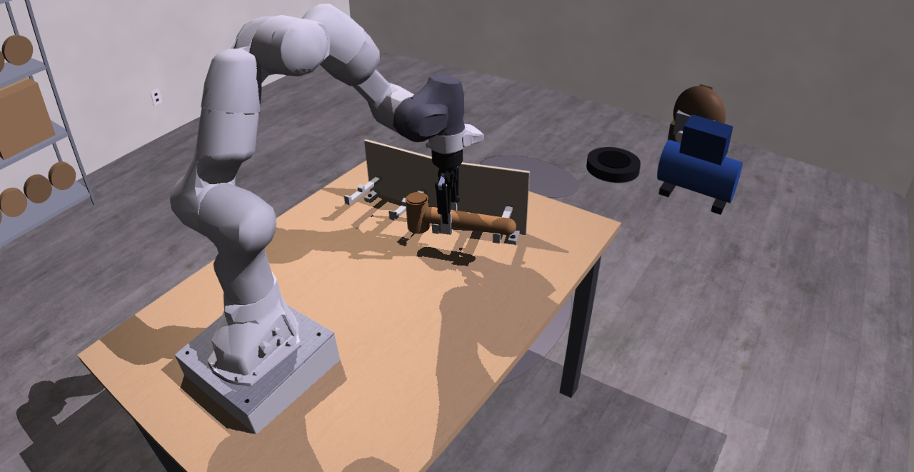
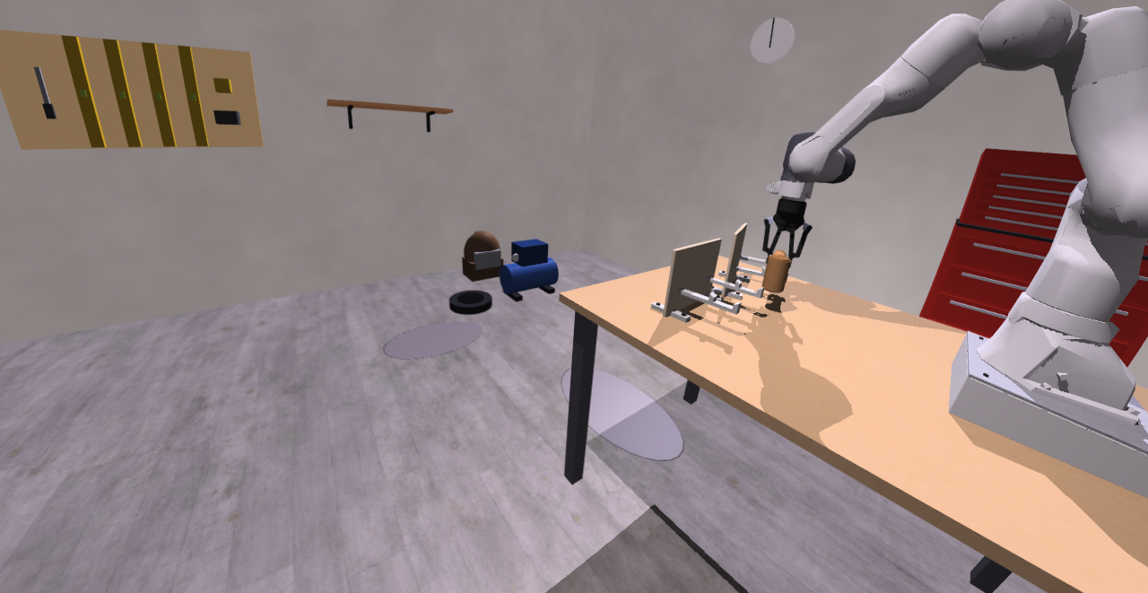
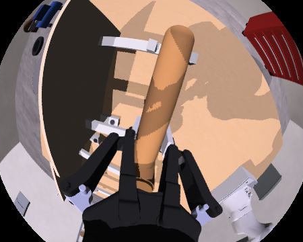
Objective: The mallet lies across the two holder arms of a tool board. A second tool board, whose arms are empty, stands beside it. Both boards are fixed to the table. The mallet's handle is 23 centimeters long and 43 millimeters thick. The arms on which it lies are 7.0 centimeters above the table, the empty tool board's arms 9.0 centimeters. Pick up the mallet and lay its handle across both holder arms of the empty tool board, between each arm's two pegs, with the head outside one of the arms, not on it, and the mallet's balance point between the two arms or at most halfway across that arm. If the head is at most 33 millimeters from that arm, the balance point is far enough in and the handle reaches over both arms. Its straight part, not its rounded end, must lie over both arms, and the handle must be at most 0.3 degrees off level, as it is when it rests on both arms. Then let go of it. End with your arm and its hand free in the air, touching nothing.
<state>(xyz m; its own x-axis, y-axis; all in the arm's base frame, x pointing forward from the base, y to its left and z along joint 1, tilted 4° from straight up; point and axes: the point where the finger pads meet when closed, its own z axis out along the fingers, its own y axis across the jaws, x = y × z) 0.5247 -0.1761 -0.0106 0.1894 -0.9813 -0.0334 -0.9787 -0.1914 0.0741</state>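
Note:
The brown mallet (image 1: pixel 460 218) is level in front of the right tool board (image 1: pixel 488 184), with its handle over that board's two grey arms (image 1: pixel 508 226). Its head (image 1: pixel 416 210) is on the left, outside the nearer arm, between the two boards. My gripper (image 1: pixel 443 223) points straight down and is shut on the handle just right of the head. In the wrist view the handle (image 3: pixel 162 103) runs away from my fingers and its far end crosses the far arm (image 3: pixel 129 44). I cannot tell whether the handle touches the arms. The left board (image 1: pixel 395 162) has bare arms (image 1: pixel 360 191).
Both boards stand at the table's far edge, seen at an angle in the exterior view (image 2: pixel 695 272). On the floor beyond are a blue compressor (image 1: pixel 700 166) and a black tyre (image 1: pixel 613 163). A red tool cabinet (image 2: pixel 1019 244) stands behind the table. My arm's base (image 1: pixel 255 367) is at the near left.

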